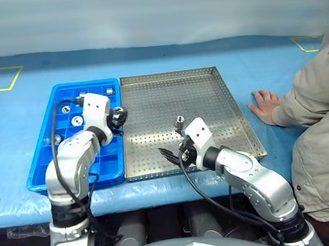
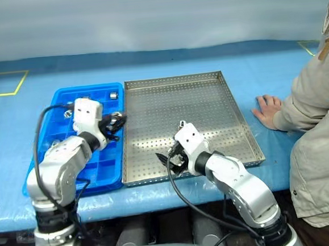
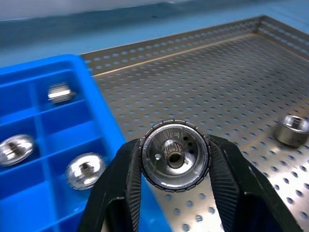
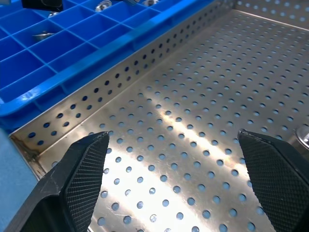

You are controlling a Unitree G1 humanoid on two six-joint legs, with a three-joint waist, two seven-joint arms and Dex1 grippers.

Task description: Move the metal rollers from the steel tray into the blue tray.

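Left gripper [image 3: 175, 157] clenched on roller [image 3: 175, 155], hole facing wrist, pinched between both fingers [image 3: 123, 179], above seam of blue tray [image 3: 29, 92] and steel tray [image 3: 203, 82]. Second roller [image 3: 292, 130] lies beyond, apart. Right gripper [image 4: 174, 164] fingers spread wide, bare perforated floor between.

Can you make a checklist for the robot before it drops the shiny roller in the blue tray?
1. Left gripper shut on a roller: ok.
2. Roller over the blue tray: not ok, it hangs at the edge between that and the steel tray.
3. Free compartments in the blue tray: ok, several.
4. Right gripper open and out of the way: ok, over the steel tray.
5. Rollers left to fetch: one stands in the steel tray.
6. Person's hand away from trays: ok, on the table beside.
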